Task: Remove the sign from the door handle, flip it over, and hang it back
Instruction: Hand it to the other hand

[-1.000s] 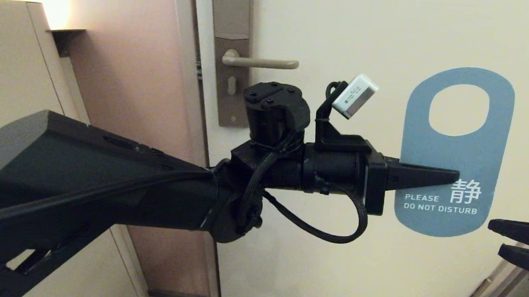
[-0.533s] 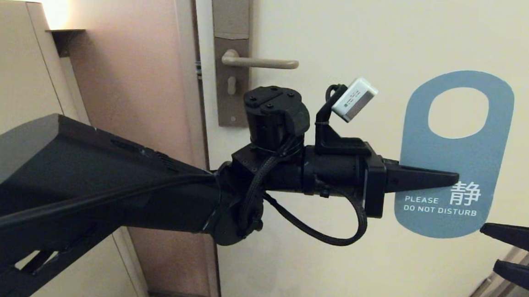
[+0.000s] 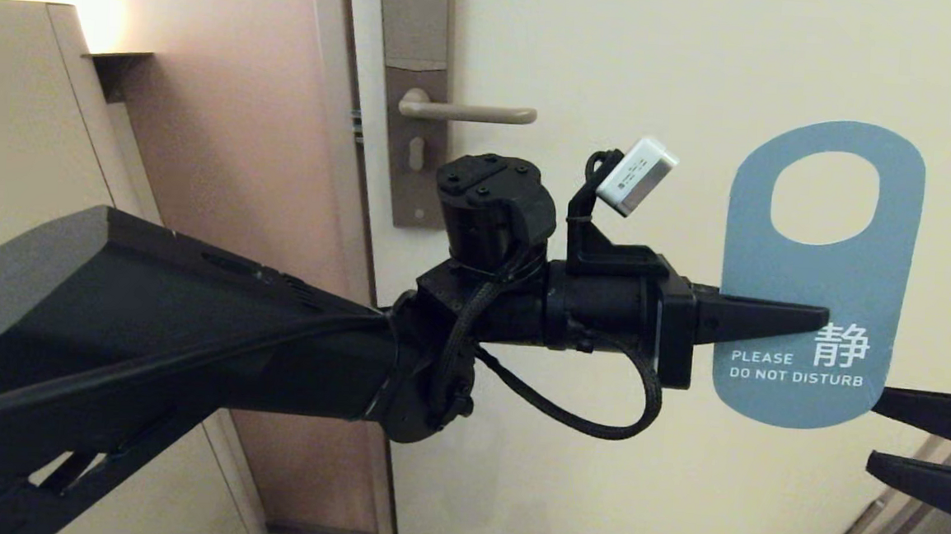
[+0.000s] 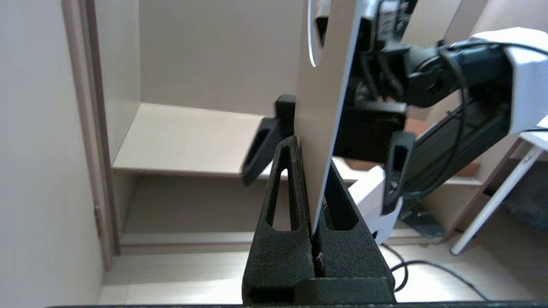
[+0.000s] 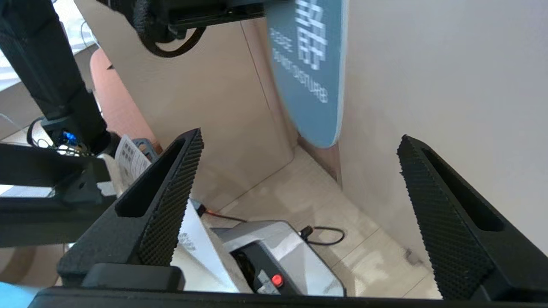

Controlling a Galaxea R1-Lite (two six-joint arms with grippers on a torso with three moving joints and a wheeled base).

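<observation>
The sign shows its blue "PLEASE DO NOT DISTURB" face, held upright in front of the door, off to the right of the door handle. My left gripper is shut on the sign's left edge, just below the oval hole. The left wrist view shows the sign edge-on, clamped in that gripper. My right gripper is open at the sign's lower right corner. Its fingers stand on either side of the sign without touching it. The right wrist view shows the sign's rounded lower end ahead of the open gripper.
The handle sits on a tall lock plate at the cream door's left edge. A pinkish door frame and a beige cabinet stand to the left. On the floor below lie the robot's base and a cable.
The right gripper's fingers have spread much wider and shifted slightly left around the sign's lower corner. The left gripper still holds the sign in nearly the same place.
</observation>
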